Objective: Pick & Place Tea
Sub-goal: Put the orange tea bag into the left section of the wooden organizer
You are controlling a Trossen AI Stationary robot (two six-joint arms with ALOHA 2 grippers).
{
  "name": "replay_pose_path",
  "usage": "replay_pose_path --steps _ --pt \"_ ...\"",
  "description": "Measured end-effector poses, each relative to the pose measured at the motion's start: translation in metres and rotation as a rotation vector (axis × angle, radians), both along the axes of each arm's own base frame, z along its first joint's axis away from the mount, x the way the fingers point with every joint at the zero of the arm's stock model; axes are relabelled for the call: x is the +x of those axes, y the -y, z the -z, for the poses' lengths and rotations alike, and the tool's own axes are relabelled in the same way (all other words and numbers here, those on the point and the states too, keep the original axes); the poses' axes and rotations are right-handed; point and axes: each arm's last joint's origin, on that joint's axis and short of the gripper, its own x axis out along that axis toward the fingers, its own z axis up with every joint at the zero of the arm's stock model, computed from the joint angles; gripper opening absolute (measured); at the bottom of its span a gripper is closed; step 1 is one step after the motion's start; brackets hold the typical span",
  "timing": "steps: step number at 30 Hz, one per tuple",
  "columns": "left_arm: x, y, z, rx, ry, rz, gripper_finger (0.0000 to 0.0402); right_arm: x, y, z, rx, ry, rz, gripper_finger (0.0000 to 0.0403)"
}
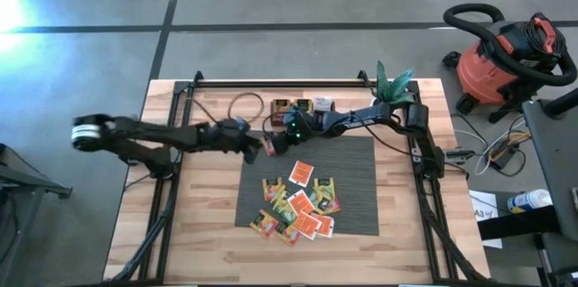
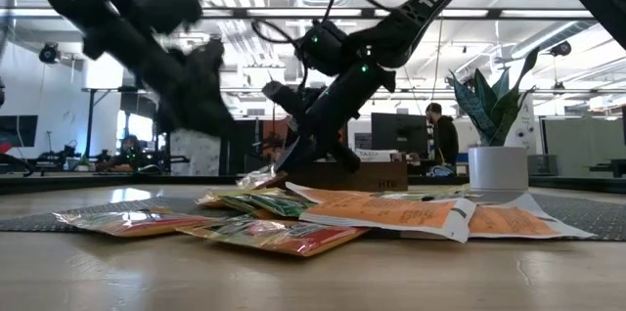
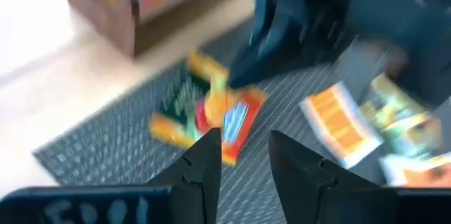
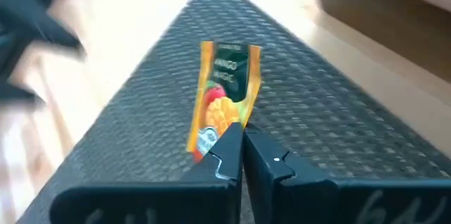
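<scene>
Grey ribbed mat (image 1: 357, 156) as your landmark: right gripper (image 4: 242, 155), at its far-left corner, pinches one mango sachet (image 4: 224, 97); left gripper (image 3: 243, 157), apparently parted, hovers alongside; remaining tea (image 1: 298, 208) heaped mid-mat.

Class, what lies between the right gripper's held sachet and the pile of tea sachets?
Only bare grey mat separates the held sachet from the pile, seen in the high view.

We are seeing a bench (image 1: 208, 233) of pale, matt planked wood carrying a grey ribbed woven mat (image 1: 357, 179). The tea sachets (image 1: 298, 208) are showing glossy printed foil or paper. Near the far edge a tray (image 3: 141, 30) of dark brown wood is looking smooth. The right claw (image 4: 238, 150) is looking like matt black plastic.
</scene>
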Motion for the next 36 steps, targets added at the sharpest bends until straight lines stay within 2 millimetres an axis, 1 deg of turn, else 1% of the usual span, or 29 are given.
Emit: replay_pose_path --steps 3,5,9,12,17,23,28,31,36 --pt "-0.018 -0.008 -0.021 -0.019 0.074 -0.063 0.0114 0.000 -0.008 -0.014 -0.063 0.029 -0.067 0.0008" --pt "-0.029 -0.016 -0.031 -0.075 0.134 -0.060 0.0114 0.000 -0.014 -0.025 -0.132 0.053 -0.132 0.0008" --pt "-0.047 -0.035 -0.041 -0.236 0.237 0.066 0.0114 -0.001 -0.028 -0.046 -0.236 0.104 -0.273 0.0008" --pt "-0.053 -0.044 -0.042 -0.267 0.260 0.161 0.0114 -0.002 -0.033 -0.057 -0.242 0.149 -0.344 0.0008" --pt "-0.046 -0.046 -0.046 -0.172 0.243 0.253 0.0115 -0.005 -0.031 -0.064 -0.246 0.160 -0.341 0.0008" --pt "-0.034 -0.051 -0.049 -0.092 0.212 0.315 0.0115 -0.007 -0.032 -0.069 -0.239 0.161 -0.338 0.0008" --pt "-0.025 -0.055 -0.049 -0.065 0.100 0.378 0.0115 -0.009 -0.032 -0.074 -0.244 0.173 -0.331 0.0008" --pt "-0.019 -0.059 -0.053 -0.036 0.067 0.414 0.0115 -0.010 -0.031 -0.079 -0.250 0.183 -0.327 0.0008" --pt "-0.007 -0.067 -0.061 0.020 0.062 0.447 0.0115 -0.011 -0.030 -0.083 -0.256 0.195 -0.323 0.0008"
